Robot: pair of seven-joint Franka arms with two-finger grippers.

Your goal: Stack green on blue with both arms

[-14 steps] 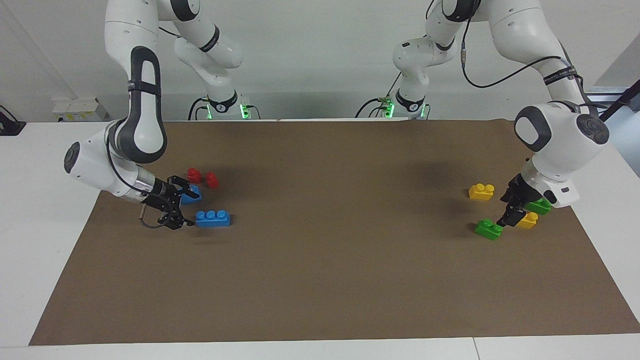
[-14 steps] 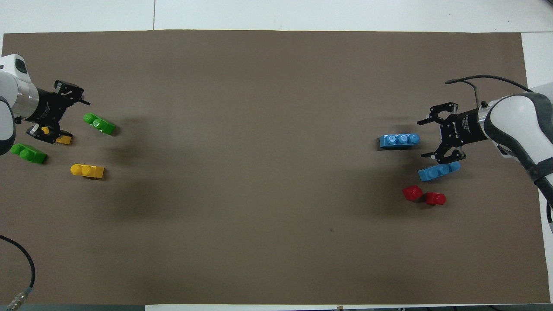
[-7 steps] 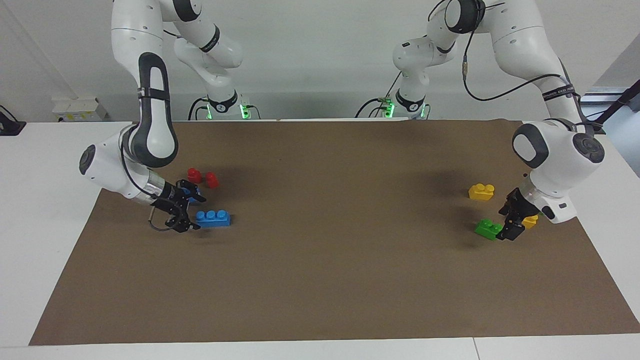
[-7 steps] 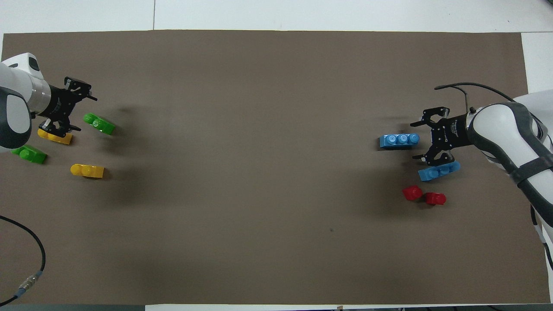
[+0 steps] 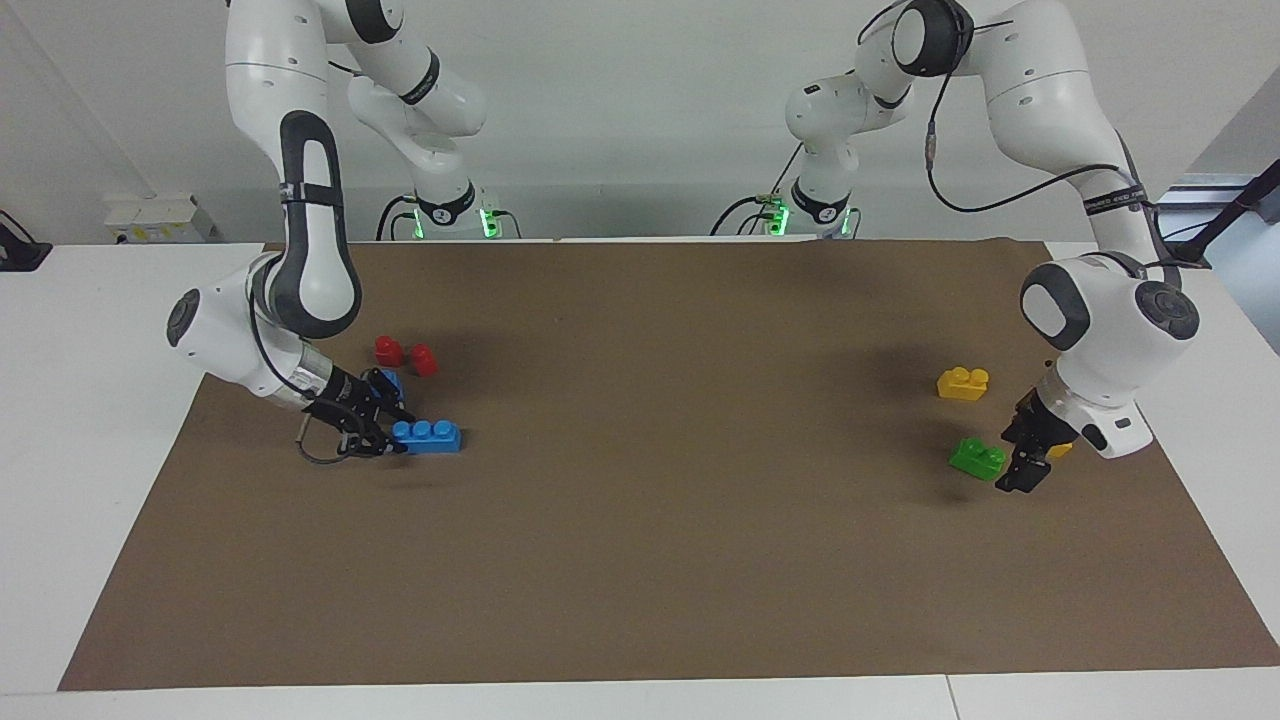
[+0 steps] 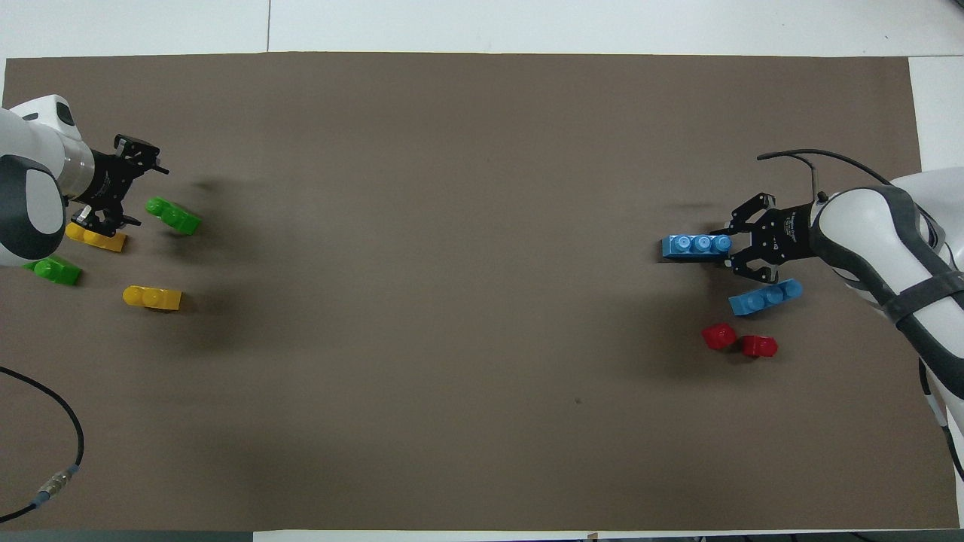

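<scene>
Right arm bent low over the bench (image 5: 640, 560), forearm angled down toward its own end; the right tool (image 5: 385, 432) (image 6: 732, 246) sits at the end of the bright blue three-stud plastic brick (image 5: 428, 436) (image 6: 697, 246), fingers spread either side of that end; whether they touch it cannot be told. This brick lies flat, studs up, long axis running along the bench's length. The second blue three-stud brick (image 6: 765, 296) lies nearer to the robots, slightly skewed. Left arm likewise bent low, wrist pointing down; the left tool (image 5: 1022, 462) (image 6: 135, 184) is open and holds nothing, just beside the small bright green two-stud plastic brick (image 5: 977, 458) (image 6: 173, 215). That brick rests flat, studs up, long axis diagonal to the bench edges. The second green two-stud brick (image 6: 51, 269) lies nearer to the robots.
</scene>
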